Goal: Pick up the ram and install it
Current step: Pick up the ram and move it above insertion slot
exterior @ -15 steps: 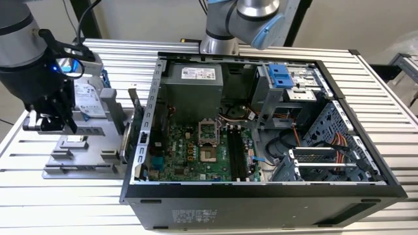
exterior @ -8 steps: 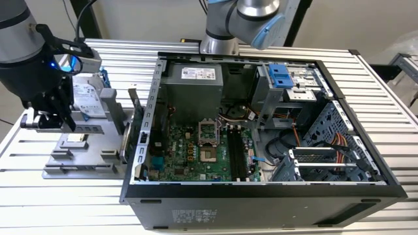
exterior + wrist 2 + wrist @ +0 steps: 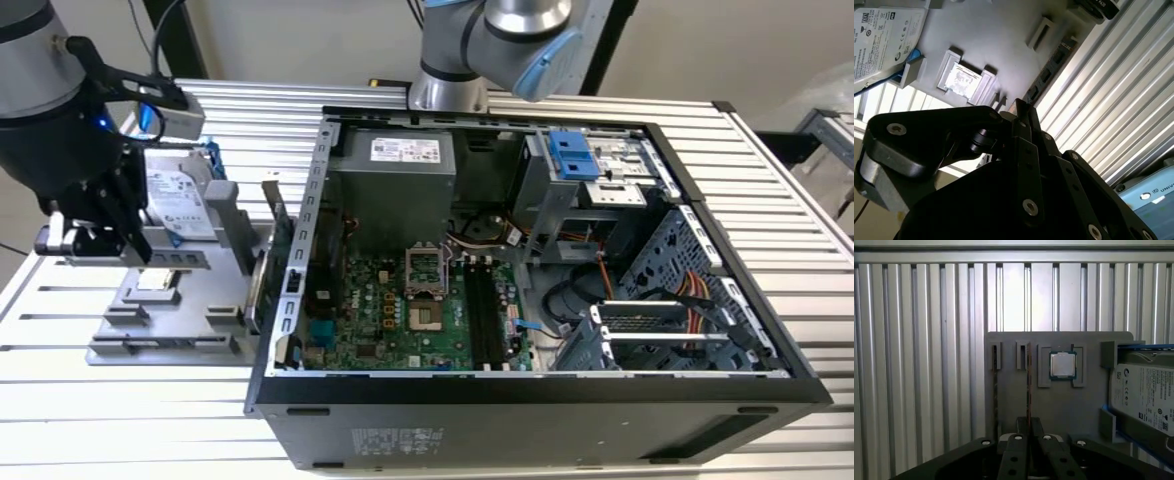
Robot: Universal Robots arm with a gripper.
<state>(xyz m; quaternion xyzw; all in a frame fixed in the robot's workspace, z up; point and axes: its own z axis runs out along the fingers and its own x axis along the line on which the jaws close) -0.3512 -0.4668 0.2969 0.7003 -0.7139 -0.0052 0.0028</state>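
The claw (image 3: pixel 1028 429) is pinching shut on the ram (image 3: pixel 1028 390). In the first wrist view the ram is showing edge-on, a thin stick running from between the fingers to a slot in the grey holder (image 3: pixel 1064 410). Whether it's seated in that slot or lifted, I cannot tell. Just beside it the square silver chip (image 3: pixel 1062 365) is sitting in its pocket, with the hard drive (image 3: pixel 1146 395) lying beyond. In the exterior view the claw is hanging over the holder on the slatted table (image 3: pixel 134 420), and the open computer case (image 3: pixel 534 410) is standing to the exterior view's right.
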